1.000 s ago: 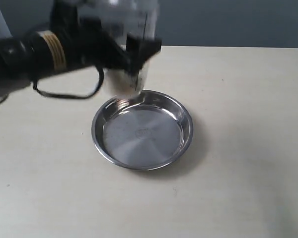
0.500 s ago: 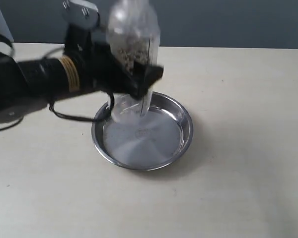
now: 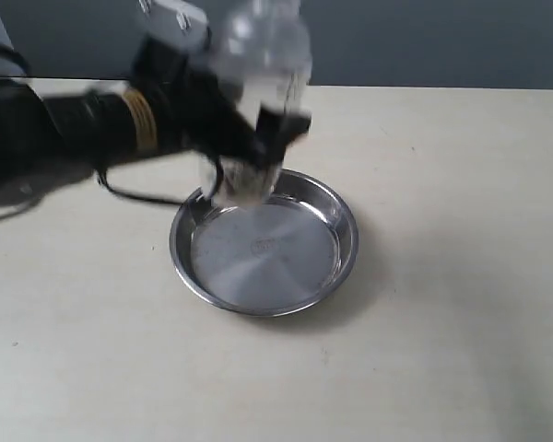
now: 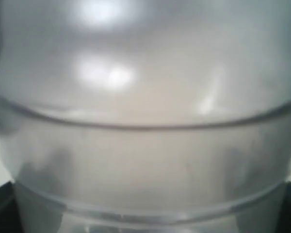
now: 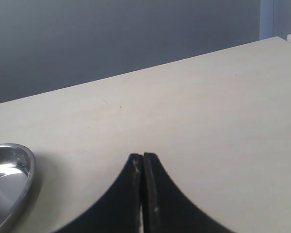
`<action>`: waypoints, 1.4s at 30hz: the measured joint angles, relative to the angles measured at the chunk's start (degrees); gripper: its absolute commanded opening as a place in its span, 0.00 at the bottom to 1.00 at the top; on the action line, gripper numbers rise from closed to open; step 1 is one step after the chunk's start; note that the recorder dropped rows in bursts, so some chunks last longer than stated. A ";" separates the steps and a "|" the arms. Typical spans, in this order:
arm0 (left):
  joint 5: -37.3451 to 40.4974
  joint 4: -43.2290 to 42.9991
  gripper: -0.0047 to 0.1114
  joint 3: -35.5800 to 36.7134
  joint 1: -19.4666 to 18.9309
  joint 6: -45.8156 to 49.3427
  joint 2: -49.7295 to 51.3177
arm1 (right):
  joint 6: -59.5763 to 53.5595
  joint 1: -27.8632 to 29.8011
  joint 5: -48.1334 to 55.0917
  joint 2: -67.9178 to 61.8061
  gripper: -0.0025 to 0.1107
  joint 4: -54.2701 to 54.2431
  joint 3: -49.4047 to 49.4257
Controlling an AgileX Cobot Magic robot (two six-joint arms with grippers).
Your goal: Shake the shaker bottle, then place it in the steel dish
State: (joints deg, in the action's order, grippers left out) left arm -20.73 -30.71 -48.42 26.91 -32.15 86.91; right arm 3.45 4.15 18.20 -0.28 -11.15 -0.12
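The clear shaker bottle [image 3: 258,101] is blurred with motion in the exterior view, held upright in the air above the far left rim of the steel dish [image 3: 346,262]. My left gripper [image 3: 272,133] is shut on the bottle's body, with the black arm reaching in from the left. The bottle's domed clear wall [image 4: 145,121] fills the whole left wrist view and hides all but the tips of the jaws there. The dish's rim [image 5: 24,189] shows at the edge of the right wrist view. My right gripper [image 5: 143,158] is shut and holds nothing, low over the bare table.
The light wooden table [image 3: 442,184] runs wide around the dish. A dark wall stands behind the table's far edge [image 3: 442,87]. A black cable [image 3: 138,193] loops under the left arm.
The bottle dropped toward the dish half a second ago and has now jerked back up and slightly right, blurred, still in my left gripper. Dish unmoved.
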 measured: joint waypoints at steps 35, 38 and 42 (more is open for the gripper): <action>3.12 40.91 0.04 5.05 -2.07 31.05 0.91 | 0.00 0.00 0.00 0.00 0.02 0.00 0.00; 7.53 20.06 0.04 6.05 4.61 25.44 0.92 | 0.00 0.00 0.00 0.00 0.02 0.00 0.00; 1.09 35.50 0.04 6.50 2.21 26.26 1.80 | 0.00 0.00 0.00 0.00 0.02 0.00 0.00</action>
State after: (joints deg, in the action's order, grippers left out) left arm -19.65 4.79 -41.91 29.12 -5.89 88.71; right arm 3.45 4.15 18.20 -0.28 -11.15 -0.12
